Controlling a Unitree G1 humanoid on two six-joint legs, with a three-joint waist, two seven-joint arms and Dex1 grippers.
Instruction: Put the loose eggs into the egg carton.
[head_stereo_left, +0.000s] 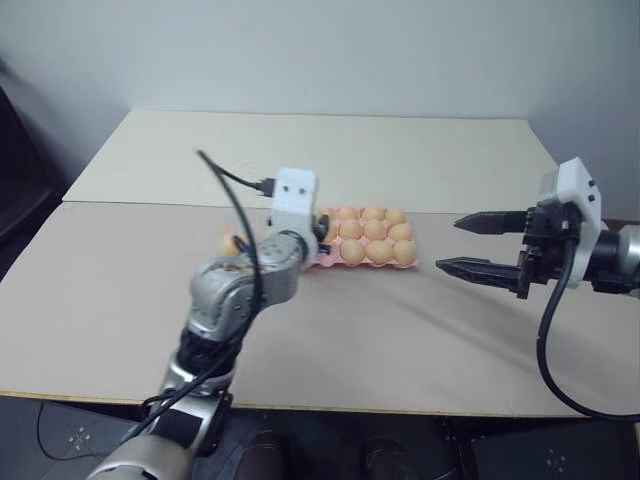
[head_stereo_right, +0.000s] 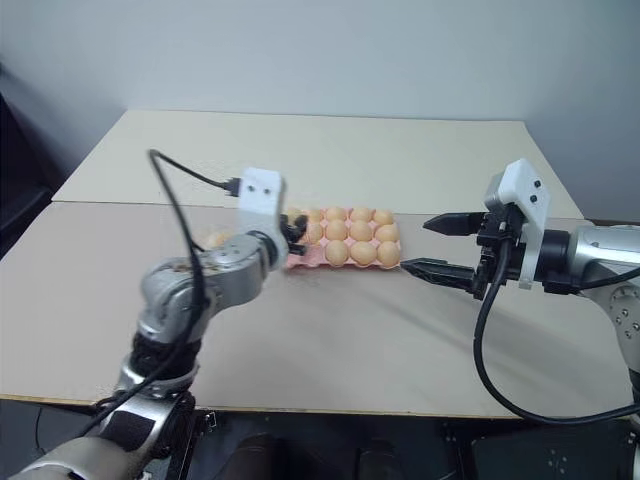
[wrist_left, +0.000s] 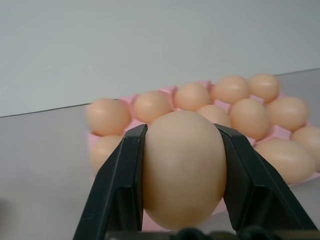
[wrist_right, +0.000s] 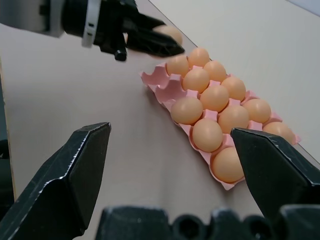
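Nearest, the left gripper (wrist_left: 182, 170) reaches out over the beige counter (head_stereo_left: 400, 330) with its jaws clamped on one pale orange-tan egg (wrist_left: 184, 167), pinched on both sides and lifted off the surface. It hangs just at the left end of the egg carton (wrist_right: 165, 85). Over on the right, the right gripper (head_stereo_left: 470, 245) hovers above the counter, pointing left toward the carton, jaws spread wide with nothing between them.

Farther out, at mid-counter, sits the pink carton with its scalloped edges, long side running left to right. Most of its cups hold eggs, filling the middle and right part of the tray. At least two cups at the left end stand bare, showing pink moulded hollows. One loose egg (head_stereo_left: 233, 243) lies on the counter just left of the carton, partly hidden behind the left arm.
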